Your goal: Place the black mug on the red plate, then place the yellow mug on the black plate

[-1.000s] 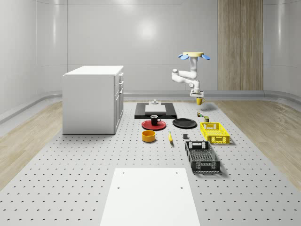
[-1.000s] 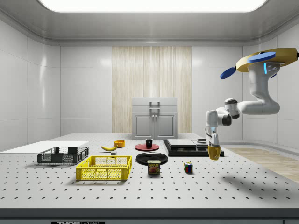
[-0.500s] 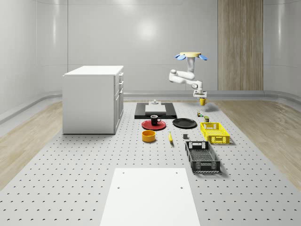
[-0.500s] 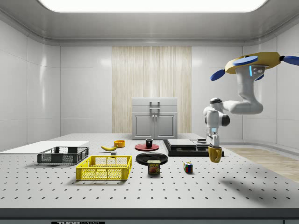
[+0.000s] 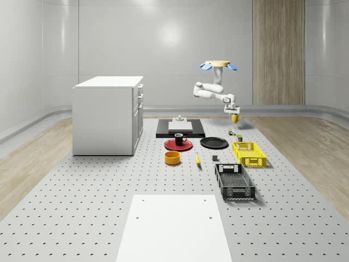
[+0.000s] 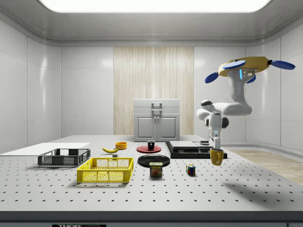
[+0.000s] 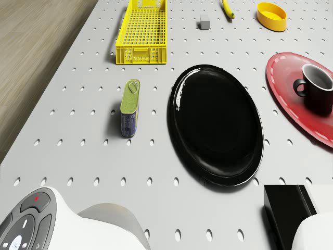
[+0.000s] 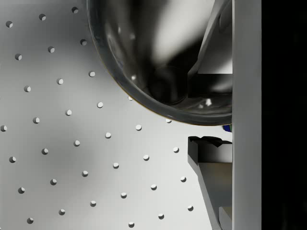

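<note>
End effector [image 6: 216,149] clamped on yellow mug [image 6: 216,156], airborne under the hovering drone [image 6: 244,70]; black plate [image 6: 154,160] lies toward the counter's middle.

— Items on the perforated table [image 7: 78,172]?
— One black plate [image 7: 216,125], bare, central. One red plate [image 7: 299,104] just beside it, apart, carrying one black mug [image 7: 316,88], upright.
— Other stock?
— One tin can [image 7: 130,107] standing upright near the black plate. One yellow crate [image 7: 143,32] beyond the can, towards the table edge by the wooden floor [image 7: 31,57]. One small grey block [image 7: 204,21], one banana [image 7: 227,8], one yellow bowl [image 7: 272,15].
</note>
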